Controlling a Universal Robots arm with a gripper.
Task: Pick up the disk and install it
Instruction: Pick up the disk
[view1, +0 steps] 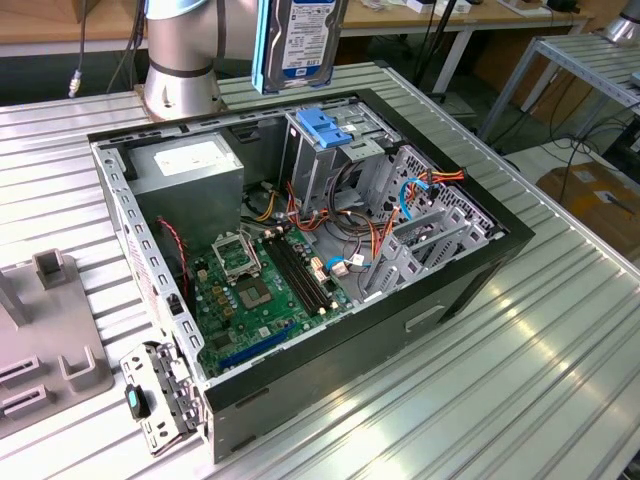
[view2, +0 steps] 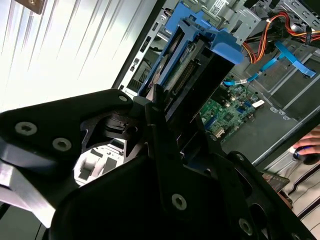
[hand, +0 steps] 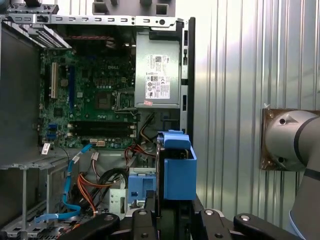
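Holds the disk (view1: 298, 42) in the gripper (hand: 172, 210), jaws closed firmly on its two flat faces, nothing else in the grasp. Carries it upright and clear of everything, high above the far end of the open computer case (view1: 380, 330) in the exterior view, labelled face towards the camera, bright blue carrier running down one edge. Hangs near the grey drive cage (view1: 320, 170) and the ridged blue latch piece (view1: 325, 128) on top of that cage, apart from both. Appears in both wrist views as a dark slab framed in blue, sticking straight out from between the black fingers (view2: 156, 115), blue end tab outermost. Looks down, in the first wrist view, on the green motherboard (hand: 90, 95), the grey power supply (hand: 157, 75) with its white label, and orange and blue cables (hand: 85, 187) bundled beside the cage. Open case on its side on the ribbed metal bench (view1: 520, 400), side panel off, arm's base (view1: 180, 60) standing just behind it, grey fixture (view1: 45, 345) at the exterior view's left. Catches a person's hand (view2: 306, 146) and striped sleeve (view2: 300, 185) at the edge of the second wrist view, beyond the case.
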